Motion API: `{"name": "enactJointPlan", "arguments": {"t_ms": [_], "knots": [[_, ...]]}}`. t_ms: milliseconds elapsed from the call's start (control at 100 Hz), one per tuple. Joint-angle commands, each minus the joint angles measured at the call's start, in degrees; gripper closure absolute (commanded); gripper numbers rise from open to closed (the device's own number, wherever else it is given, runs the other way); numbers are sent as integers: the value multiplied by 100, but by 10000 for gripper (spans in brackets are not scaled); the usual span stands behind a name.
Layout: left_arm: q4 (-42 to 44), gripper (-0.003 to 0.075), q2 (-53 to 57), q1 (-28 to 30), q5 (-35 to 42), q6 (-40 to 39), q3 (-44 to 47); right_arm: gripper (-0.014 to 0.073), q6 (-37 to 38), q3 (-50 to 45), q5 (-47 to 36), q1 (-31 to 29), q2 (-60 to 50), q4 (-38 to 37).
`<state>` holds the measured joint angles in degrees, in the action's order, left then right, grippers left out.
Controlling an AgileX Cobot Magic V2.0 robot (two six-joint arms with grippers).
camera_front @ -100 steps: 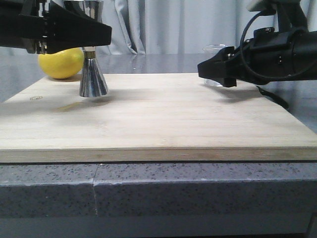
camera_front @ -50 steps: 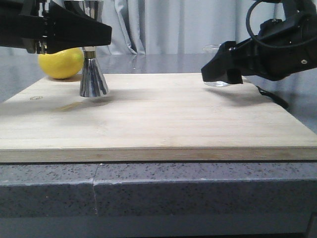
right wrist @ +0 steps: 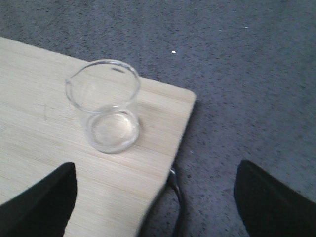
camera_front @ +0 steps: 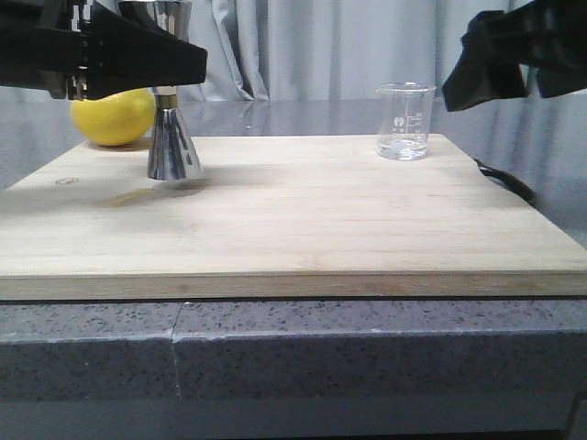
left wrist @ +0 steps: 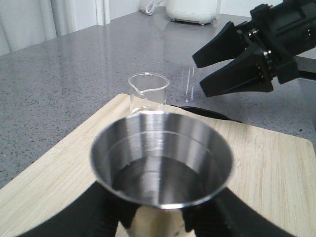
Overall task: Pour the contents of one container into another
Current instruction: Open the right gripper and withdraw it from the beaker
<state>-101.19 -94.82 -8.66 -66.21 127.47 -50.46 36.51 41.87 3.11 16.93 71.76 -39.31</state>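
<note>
The steel jigger point(camera_front: 173, 145) stands at the back left of the wooden board point(camera_front: 293, 229), a gold band at its waist. My left gripper point(camera_front: 170, 62) is shut on its upper cup. In the left wrist view the jigger's cup point(left wrist: 161, 165) holds some clear liquid, and black fingers point(left wrist: 101, 215) flank it. The clear beaker point(camera_front: 404, 121) stands upright and free at the board's back right corner, nearly empty. My right gripper point(camera_front: 484, 73) hangs open, above and to the right of it. From the right wrist the beaker point(right wrist: 104, 106) lies ahead of the spread fingers point(right wrist: 44, 197).
A yellow lemon point(camera_front: 114, 115) lies behind the jigger at the far left. A black cable point(camera_front: 506, 181) curls off the board's right edge onto the grey speckled counter point(camera_front: 293, 353). A white appliance point(left wrist: 192, 9) stands far back on the counter.
My right gripper, low at the beaker a second ago, has risen and drawn back to the right, leaving the beaker standing alone. The left arm and jigger have not moved.
</note>
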Motion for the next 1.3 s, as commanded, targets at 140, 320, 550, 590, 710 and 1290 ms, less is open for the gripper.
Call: {"name": "enactJointPlan", "arguments": {"t_ms": [140, 320, 550, 590, 710, 1290], "knots": [[-560, 447, 263, -44, -513, -33, -168, 6, 34, 72, 586, 6, -1011, 241], [-560, 447, 263, -44, -513, -33, -168, 7, 34, -188, 586, 6, -1788, 241], [-560, 447, 263, -44, -513, -33, -168, 7, 34, -453, 734, 6, -2358, 241], [-560, 447, 263, -44, -513, -33, -168, 7, 34, -468, 809, 6, -2408, 241], [-560, 447, 263, -44, -513, -33, -168, 7, 23, -468, 952, 6, -2455, 241], [-560, 447, 74, -44, -534, -19, -493, 7, 23, -468, 952, 6, -2455, 261]]}}
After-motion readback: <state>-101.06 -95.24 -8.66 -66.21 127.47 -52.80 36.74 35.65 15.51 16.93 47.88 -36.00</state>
